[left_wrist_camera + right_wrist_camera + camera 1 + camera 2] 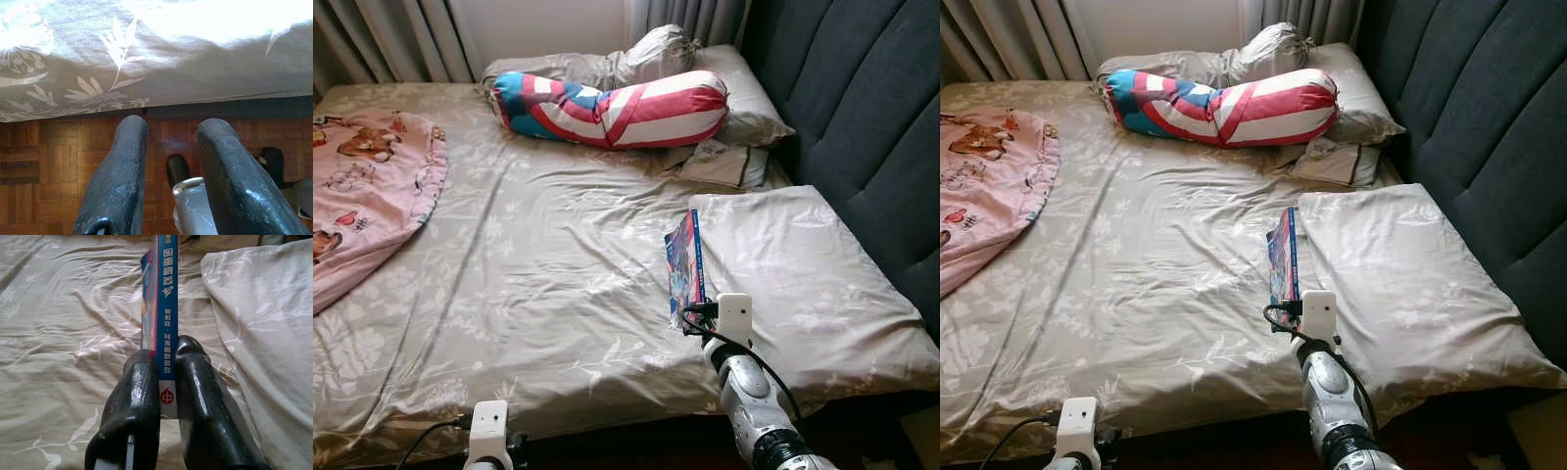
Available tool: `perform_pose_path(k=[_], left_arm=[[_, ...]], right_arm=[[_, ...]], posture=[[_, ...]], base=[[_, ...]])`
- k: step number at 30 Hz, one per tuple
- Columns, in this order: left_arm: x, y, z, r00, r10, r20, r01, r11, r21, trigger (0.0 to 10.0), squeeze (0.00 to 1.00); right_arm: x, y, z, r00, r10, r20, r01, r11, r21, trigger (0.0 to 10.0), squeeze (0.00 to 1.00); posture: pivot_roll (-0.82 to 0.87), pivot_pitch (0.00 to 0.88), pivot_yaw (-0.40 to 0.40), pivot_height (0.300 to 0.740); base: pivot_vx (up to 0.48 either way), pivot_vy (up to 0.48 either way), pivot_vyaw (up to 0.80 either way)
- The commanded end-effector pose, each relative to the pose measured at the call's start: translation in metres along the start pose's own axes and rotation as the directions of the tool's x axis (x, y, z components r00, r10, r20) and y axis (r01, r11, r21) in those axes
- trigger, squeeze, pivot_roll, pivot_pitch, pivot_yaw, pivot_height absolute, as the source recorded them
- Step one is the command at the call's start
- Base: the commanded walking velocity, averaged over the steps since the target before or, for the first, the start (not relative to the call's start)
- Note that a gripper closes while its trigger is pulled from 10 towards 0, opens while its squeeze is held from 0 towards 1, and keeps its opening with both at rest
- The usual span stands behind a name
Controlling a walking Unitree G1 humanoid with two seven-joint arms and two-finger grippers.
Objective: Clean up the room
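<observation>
My left gripper (171, 147) hangs low beside the bed edge, fingers (120, 181) a little apart with nothing between them; beyond the tips I see the parquet floor (58, 161) and the hanging edge of the floral bed sheet (146, 63). Far ahead and to the left of these fingers, a pink cartoon blanket (367, 186) lies on the bed. Further right, at the head end, a bolster with red, white and blue stripes (617, 110) rests against beige pillows (744, 108). My right arm reaches forward over the mattress, and the right gripper (166, 377) is closed on a thin blue book (165, 298). The book stands on its edge, the spine between the two fingers (200, 396), and extends away from the tips. Just to the right of the fingers lies a large beige pillow (793, 264).
</observation>
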State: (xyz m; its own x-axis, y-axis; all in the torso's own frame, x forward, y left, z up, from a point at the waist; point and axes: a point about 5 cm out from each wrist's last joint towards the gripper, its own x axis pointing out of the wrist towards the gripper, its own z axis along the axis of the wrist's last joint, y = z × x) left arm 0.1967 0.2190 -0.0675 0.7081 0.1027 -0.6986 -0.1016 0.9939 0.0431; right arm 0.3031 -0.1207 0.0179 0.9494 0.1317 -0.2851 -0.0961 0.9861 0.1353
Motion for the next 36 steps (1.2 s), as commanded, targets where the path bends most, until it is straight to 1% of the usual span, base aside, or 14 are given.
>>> perform_pose_path(k=[1, 3, 4, 6, 9, 15, 21, 29, 34, 36], left_arm=[[-0.002, -0.001, -0.008, 0.999, -0.004, -0.036, 0.004, 1.000, 0.000, 10.0, 0.00], [-0.002, -0.001, -0.008, 0.999, -0.004, -0.036, 0.004, 1.000, 0.000, 10.0, 0.00], [-0.002, -0.001, -0.008, 0.999, -0.003, -0.037, 0.003, 1.000, 0.000, 10.0, 0.00], [-0.002, -0.001, -0.009, 0.999, -0.002, -0.037, 0.002, 1.000, -0.002, 10.0, 0.00], [-0.002, -0.001, -0.009, 0.999, -0.002, -0.037, 0.002, 1.000, -0.003, 10.0, 0.00], [-0.002, -0.001, -0.008, 0.999, -0.006, -0.037, 0.006, 1.000, -0.001, 10.0, 0.00], [-0.002, -0.001, -0.008, 0.999, -0.006, -0.033, 0.006, 1.000, 0.002, 10.0, 0.00], [-0.002, -0.001, -0.008, 0.999, -0.008, -0.035, 0.008, 1.000, 0.005, 10.0, 0.00], [-0.002, 0.000, -0.009, 0.999, -0.010, -0.035, 0.010, 1.000, 0.006, 10.0, 0.00], [-0.002, -0.001, -0.009, 0.999, -0.010, -0.034, 0.011, 1.000, 0.005, 10.0, 0.00]], right_arm=[[0.003, 0.001, 0.011, 0.998, 0.012, 0.056, -0.011, 1.000, -0.023, 10.0, 0.00], [0.003, 0.001, 0.011, 0.998, 0.014, 0.056, -0.013, 1.000, -0.025, 10.0, 0.00], [0.002, 0.002, 0.011, 0.998, 0.026, 0.058, -0.023, 0.999, -0.048, 10.0, 0.00], [0.002, 0.004, 0.011, 0.997, 0.036, 0.062, -0.032, 0.998, -0.060, 10.0, 0.00], [0.002, 0.004, 0.011, 0.997, 0.039, 0.062, -0.035, 0.998, -0.057, 10.0, 0.00], [0.002, 0.003, 0.011, 0.998, 0.031, 0.061, -0.029, 0.999, -0.040, 10.0, 0.00], [0.002, 0.003, 0.011, 0.998, 0.029, 0.060, -0.027, 0.999, -0.036, 10.0, 0.00], [0.002, 0.000, 0.012, 0.997, 0.004, 0.074, -0.004, 1.000, -0.010, 10.0, 0.00], [0.002, -0.003, 0.012, 0.997, -0.029, 0.075, 0.028, 1.000, 0.009, 10.0, 0.00], [0.001, -0.007, 0.011, 0.996, -0.057, 0.069, 0.056, 0.998, 0.020, 10.0, 0.00]], posture=[[-0.03, 0.070, -0.032, 0.740], [-0.03, 0.070, -0.032, 0.740], [-0.03, 0.068, -0.033, 0.740], [-0.03, 0.068, -0.033, 0.740], [-0.03, 0.067, -0.034, 0.740], [-0.03, 0.063, -0.033, 0.740], [-0.03, 0.062, -0.032, 0.740], [-0.03, 0.064, -0.031, 0.740], [-0.03, 0.069, -0.031, 0.740], [-0.03, 0.071, -0.031, 0.740]], base=[[0.251, 0.000, 0.00], [0.255, 0.000, 0.00], [0.270, 0.000, 0.00], [0.281, 0.000, 0.52], [0.296, 0.000, 0.60], [0.309, 0.000, 0.00], [0.000, 0.000, 0.00], [0.000, 0.000, 0.00], [0.000, 0.000, 0.00], [0.000, 0.000, 0.00]])
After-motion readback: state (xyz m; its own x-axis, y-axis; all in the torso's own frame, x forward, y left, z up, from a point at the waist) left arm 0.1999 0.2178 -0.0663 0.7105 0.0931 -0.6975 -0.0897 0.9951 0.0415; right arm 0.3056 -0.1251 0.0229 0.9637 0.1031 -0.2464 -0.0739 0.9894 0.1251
